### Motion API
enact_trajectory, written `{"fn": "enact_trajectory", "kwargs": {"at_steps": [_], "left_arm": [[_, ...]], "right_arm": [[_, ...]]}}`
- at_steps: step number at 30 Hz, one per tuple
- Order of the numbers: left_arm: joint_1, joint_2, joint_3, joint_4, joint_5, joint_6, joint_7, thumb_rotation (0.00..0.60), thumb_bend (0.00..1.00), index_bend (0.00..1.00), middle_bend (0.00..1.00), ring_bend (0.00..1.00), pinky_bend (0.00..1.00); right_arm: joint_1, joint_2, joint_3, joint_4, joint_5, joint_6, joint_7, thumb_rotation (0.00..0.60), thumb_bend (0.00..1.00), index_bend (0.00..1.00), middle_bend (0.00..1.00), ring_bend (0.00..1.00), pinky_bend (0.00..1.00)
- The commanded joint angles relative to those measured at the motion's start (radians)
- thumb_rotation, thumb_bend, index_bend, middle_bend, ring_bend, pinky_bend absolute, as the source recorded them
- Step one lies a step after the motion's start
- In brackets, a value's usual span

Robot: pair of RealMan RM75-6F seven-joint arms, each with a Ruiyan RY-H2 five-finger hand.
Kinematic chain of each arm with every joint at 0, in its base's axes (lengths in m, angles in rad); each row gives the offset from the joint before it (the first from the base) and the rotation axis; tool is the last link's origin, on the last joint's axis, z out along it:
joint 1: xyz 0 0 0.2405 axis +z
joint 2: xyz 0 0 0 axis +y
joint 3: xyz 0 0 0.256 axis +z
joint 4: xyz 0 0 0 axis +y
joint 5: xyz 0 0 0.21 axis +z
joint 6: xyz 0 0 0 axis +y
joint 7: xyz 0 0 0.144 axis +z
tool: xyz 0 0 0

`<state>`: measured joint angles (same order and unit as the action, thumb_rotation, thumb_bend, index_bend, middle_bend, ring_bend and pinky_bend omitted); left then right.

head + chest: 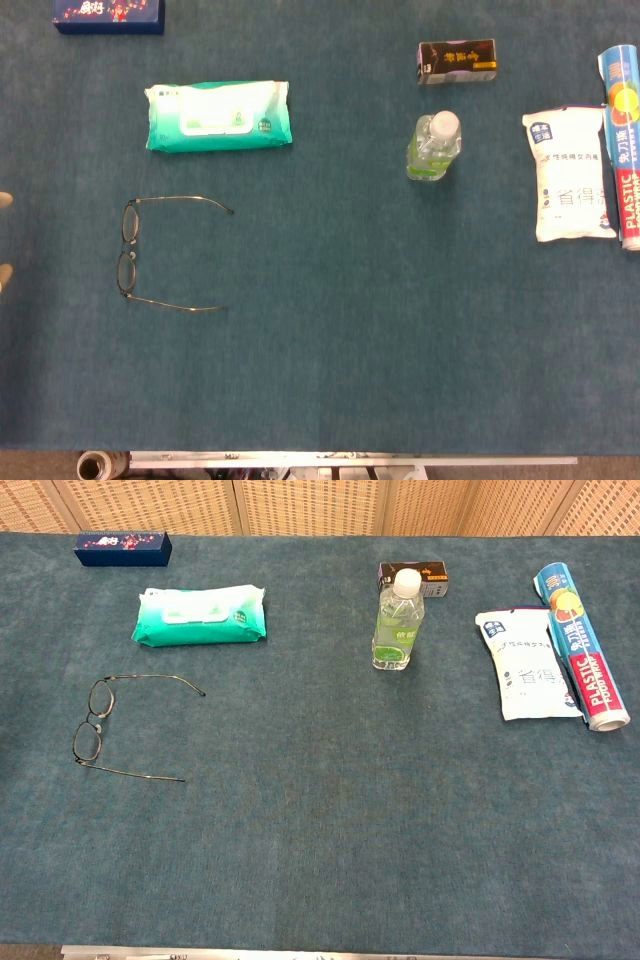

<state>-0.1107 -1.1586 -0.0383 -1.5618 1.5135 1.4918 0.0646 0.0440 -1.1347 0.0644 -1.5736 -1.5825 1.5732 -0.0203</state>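
progress: nothing held, no grasp begun | glasses (128, 247) lay unfolded and untouched at 9 o'clock on the worktop (330, 380) | 2 pale tips at the 9 o'clock edge, maybe the left hand (4, 275), spread or closed could not be told | right hand out of sight

Head cam sits high and looks pretty much straight down at the table (330, 380), so you get the cap and a foreshortened side of the bottle (434, 146). Chest cam is lower, angled forward across the table, wall panels past the bottle. Both share everything around the bottle, glasses (165, 254) included.
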Motion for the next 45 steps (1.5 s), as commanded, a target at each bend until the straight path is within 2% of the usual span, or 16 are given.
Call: {"fn": "enact_trajectory", "kwargs": {"at_steps": [1,15,19,25,29,31,34,39,45], "left_arm": [[0.004,0.002,0.001,0.000,-0.003,0.003,0.001,0.600,0.00,0.31,0.20,0.20,0.36],[0.020,0.010,0.010,-0.012,0.013,0.025,-0.005,0.600,0.00,0.32,0.21,0.20,0.36],[0.016,0.015,0.028,-0.024,0.068,0.034,-0.050,0.600,0.00,0.32,0.21,0.20,0.36],[-0.016,0.043,0.094,-0.061,0.194,-0.002,-0.203,0.600,0.00,0.33,0.21,0.20,0.32],[-0.059,0.060,0.127,-0.080,0.280,-0.051,-0.196,0.600,0.00,0.25,0.17,0.16,0.25],[-0.088,0.069,0.133,-0.097,0.308,-0.086,-0.171,0.600,0.00,0.16,0.07,0.04,0.17],[-0.122,0.059,0.121,-0.116,0.326,-0.115,-0.150,0.600,0.00,0.06,0.00,0.00,0.10],[-0.177,0.010,0.084,-0.109,0.342,-0.140,-0.125,0.600,0.00,0.03,0.00,0.00,0.08],[-0.232,-0.038,0.066,-0.086,0.333,-0.205,-0.081,0.600,0.00,0.03,0.00,0.00,0.07]], "right_arm": [[0.005,-0.003,-0.001,0.001,-0.003,-0.006,-0.001,0.600,0.00,0.12,0.18,0.17,0.33],[0.025,-0.009,0.002,0.000,0.007,-0.036,-0.005,0.600,0.00,0.12,0.18,0.17,0.33],[0.013,-0.003,-0.001,-0.010,-0.021,0.004,0.001,0.600,0.01,0.12,0.18,0.17,0.33],[-0.006,0.015,0.011,-0.021,-0.025,0.057,0.032,0.600,0.01,0.12,0.19,0.17,0.33],[-0.015,0.024,0.013,-0.024,-0.032,0.080,0.051,0.600,0.01,0.13,0.19,0.17,0.33],[-0.016,0.027,0.016,-0.025,-0.032,0.085,0.056,0.600,0.01,0.13,0.20,0.17,0.33],[-0.015,0.030,0.018,-0.026,-0.023,0.079,0.058,0.600,0.01,0.14,0.20,0.17,0.33],[-0.012,0.032,0.021,-0.030,-0.010,0.065,0.053,0.600,0.01,0.14,0.20,0.17,0.33],[-0.011,0.032,0.025,-0.030,-0.001,0.060,0.050,0.600,0.01,0.14,0.20,0.17,0.33]]}}
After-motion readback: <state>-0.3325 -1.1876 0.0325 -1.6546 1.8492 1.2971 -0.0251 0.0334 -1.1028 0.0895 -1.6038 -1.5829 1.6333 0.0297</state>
